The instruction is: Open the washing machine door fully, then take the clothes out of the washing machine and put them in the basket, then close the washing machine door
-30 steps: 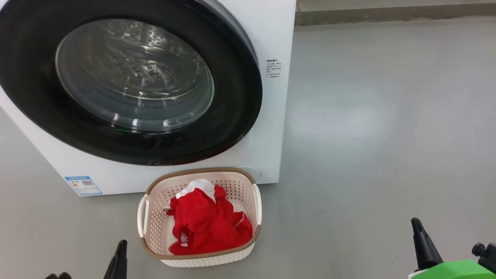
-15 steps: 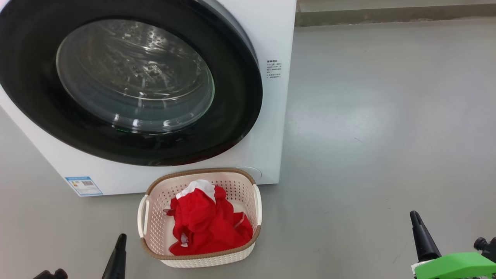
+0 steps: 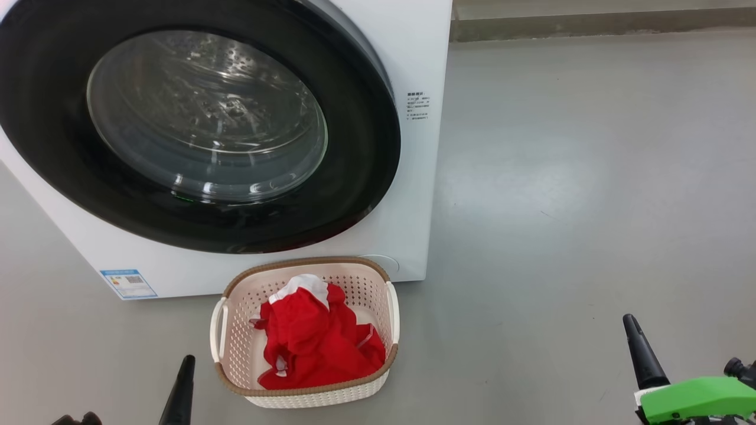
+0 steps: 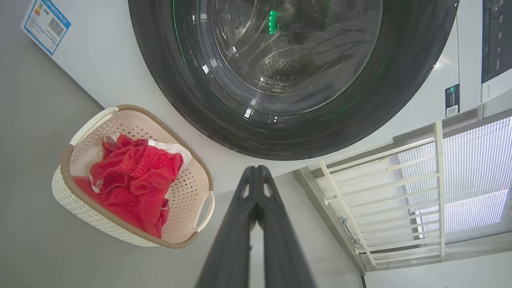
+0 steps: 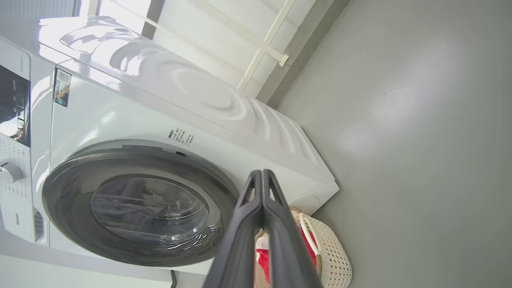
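Clearly tip-to-tip and empty: left claw [image 4: 256, 169], right claw [image 5: 262, 173].

Counted: one washing machine [image 3: 413, 59], one washing machine door [image 3: 366, 165], one basket [image 3: 307, 260], one bundle of clothes [image 3: 319, 348], possibly several garments; folds prevent separation.

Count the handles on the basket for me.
2. The left handle sits on the side of the basket toward the left of the head view; the right handle is on the opposite side. None appears hidden.
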Controlling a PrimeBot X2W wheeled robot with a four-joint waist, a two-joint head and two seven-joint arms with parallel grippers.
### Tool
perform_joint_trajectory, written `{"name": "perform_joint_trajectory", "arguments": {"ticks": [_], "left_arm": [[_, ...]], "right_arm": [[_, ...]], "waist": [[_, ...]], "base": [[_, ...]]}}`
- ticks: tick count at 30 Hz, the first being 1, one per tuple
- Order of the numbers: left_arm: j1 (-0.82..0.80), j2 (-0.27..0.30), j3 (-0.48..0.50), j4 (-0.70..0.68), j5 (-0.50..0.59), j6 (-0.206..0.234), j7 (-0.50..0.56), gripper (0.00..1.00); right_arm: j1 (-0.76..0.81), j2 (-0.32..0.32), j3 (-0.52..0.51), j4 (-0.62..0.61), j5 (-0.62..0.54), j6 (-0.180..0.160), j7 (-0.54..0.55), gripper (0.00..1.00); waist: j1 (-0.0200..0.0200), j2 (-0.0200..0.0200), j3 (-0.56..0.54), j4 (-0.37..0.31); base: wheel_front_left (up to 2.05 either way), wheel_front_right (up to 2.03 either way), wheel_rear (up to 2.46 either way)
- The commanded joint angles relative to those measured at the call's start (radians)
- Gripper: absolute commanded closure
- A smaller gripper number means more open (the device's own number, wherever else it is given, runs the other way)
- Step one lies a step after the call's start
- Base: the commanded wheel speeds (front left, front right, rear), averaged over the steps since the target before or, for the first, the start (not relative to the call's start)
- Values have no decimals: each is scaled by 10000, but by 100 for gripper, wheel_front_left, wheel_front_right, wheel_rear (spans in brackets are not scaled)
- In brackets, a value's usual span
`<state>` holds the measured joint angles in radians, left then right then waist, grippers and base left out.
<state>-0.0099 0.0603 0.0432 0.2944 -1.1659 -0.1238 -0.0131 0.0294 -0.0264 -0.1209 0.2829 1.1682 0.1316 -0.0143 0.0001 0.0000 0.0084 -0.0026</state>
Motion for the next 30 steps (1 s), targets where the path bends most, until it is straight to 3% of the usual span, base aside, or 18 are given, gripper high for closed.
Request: {"name": "perform_joint_trajectory", "arguments": {"ticks": [1,30], "left_arm": [[-548,80,327,-301,-345,-47,100,100],[-888,-47,605,-404,-3210,-62,927,100]], "right_arm": [[-597,-181,63,-289,339,-6,111,100],[-1177,-222,58,-327,3192,-8,938,100]], "waist": [[0,0,-3,2],[0,0,-51,19]], "base": [[0,0,0],[0,0,0]]}}
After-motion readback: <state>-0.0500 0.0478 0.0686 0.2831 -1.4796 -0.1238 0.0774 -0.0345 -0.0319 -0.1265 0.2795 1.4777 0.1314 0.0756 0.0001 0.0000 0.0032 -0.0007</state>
